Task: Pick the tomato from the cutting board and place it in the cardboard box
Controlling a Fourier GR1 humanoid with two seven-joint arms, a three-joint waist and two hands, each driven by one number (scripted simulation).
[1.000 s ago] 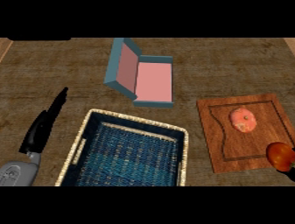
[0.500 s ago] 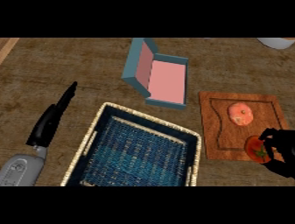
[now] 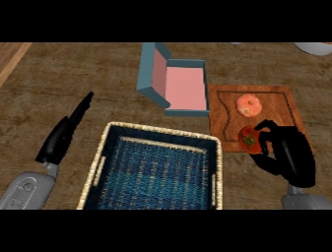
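A red tomato with a green stalk sits at the near edge of the brown cutting board. My right hand comes in from the lower right and is shut on the tomato, fingers curled over its far side and thumb on the near side. An open teal box with a pink inside lies left of the board, at the back. My left hand rests open at the left, fingers straight and pointing away, touching nothing.
A pale orange round piece of food lies on the far half of the board. A woven basket with a blue lining fills the near middle. A white dish shows at the top right corner.
My right hand has moved up over the board's near edge and curled round the tomato. The view has shifted a little. The left hand has stayed put.
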